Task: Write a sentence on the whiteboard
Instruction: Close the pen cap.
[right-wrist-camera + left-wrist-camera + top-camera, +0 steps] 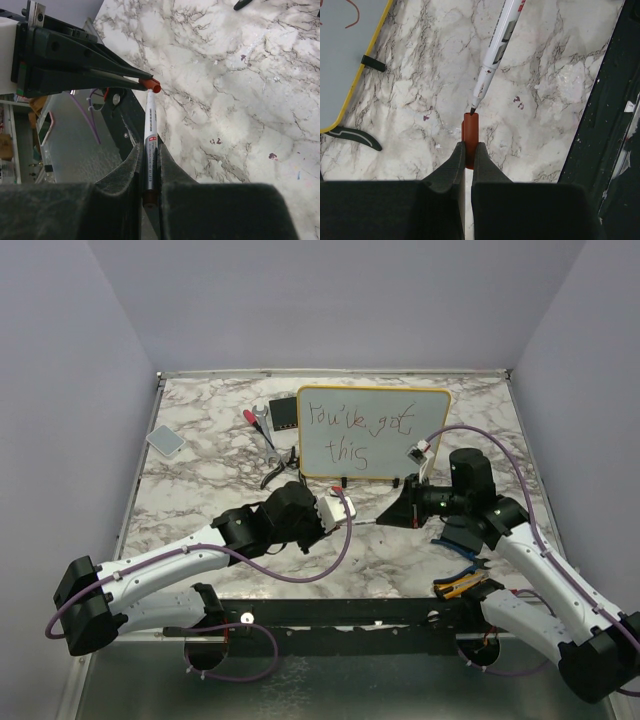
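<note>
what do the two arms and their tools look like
The left arm and right arm both have white links with black joints, and a thin purple cable loops along each. The left tool and right tool have matte black fingers that taper to narrow tips.

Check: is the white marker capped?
Uncapped: white marker shows its bare dark tip just outside the red tubular cap in the left end effector.
</note>
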Robot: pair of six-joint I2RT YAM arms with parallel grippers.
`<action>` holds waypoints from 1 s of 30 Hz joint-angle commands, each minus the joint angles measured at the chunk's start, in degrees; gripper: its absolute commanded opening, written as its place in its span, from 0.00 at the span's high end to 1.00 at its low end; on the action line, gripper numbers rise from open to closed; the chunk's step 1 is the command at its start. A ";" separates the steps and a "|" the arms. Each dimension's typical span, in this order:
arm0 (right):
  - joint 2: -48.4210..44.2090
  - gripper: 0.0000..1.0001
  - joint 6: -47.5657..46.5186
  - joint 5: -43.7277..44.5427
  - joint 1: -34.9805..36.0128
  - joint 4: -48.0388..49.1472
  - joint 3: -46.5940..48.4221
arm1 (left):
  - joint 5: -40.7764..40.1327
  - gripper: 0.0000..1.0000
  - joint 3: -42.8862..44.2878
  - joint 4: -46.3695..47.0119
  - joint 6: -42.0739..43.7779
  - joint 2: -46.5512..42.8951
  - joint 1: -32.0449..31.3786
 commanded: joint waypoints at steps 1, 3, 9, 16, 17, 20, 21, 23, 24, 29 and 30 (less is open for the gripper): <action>0.67 0.99 -0.90 -2.72 -0.32 -0.44 0.50 | 0.20 1.00 -0.64 -0.45 0.77 -1.31 -0.36; 0.92 0.99 -1.05 -2.71 -0.33 -0.53 0.50 | 0.20 1.00 -0.68 -0.44 0.76 -1.38 -0.37; 1.06 0.99 -1.27 -2.00 -0.35 -0.88 0.66 | -0.07 1.00 -0.72 -0.41 0.78 -1.66 -0.36; 1.18 0.99 -1.22 -2.86 -0.35 -0.79 0.47 | -0.25 1.00 -0.68 -0.45 0.78 -1.80 -0.41; 1.20 1.00 -1.34 -2.92 -0.35 -0.86 0.54 | -0.31 1.00 -0.68 -0.44 0.81 -1.85 -0.45; 1.32 1.00 -1.37 -2.69 -0.34 -0.88 0.52 | -0.45 1.00 -0.76 -0.42 0.79 -2.09 -0.50; 1.23 0.99 -1.43 -2.67 -0.33 -0.88 0.53 | -0.40 1.00 -0.76 -0.45 0.76 -2.20 -0.46; 1.23 0.99 -1.33 -2.62 -0.36 -0.88 0.50 | -0.36 1.00 -0.76 -0.46 0.75 -2.34 -0.52; 1.23 0.99 -1.35 -2.46 -0.33 -0.88 0.52 | -0.29 1.00 -0.76 -0.47 0.82 -2.36 -0.46; 0.62 0.99 -1.17 -0.06 -0.33 -1.65 0.88 | -0.11 1.00 -0.85 -0.46 0.85 -2.70 -0.54; 0.22 0.99 -0.96 0.98 -0.32 -2.01 1.06 | -0.13 1.00 -0.85 -0.47 0.89 -2.76 -0.55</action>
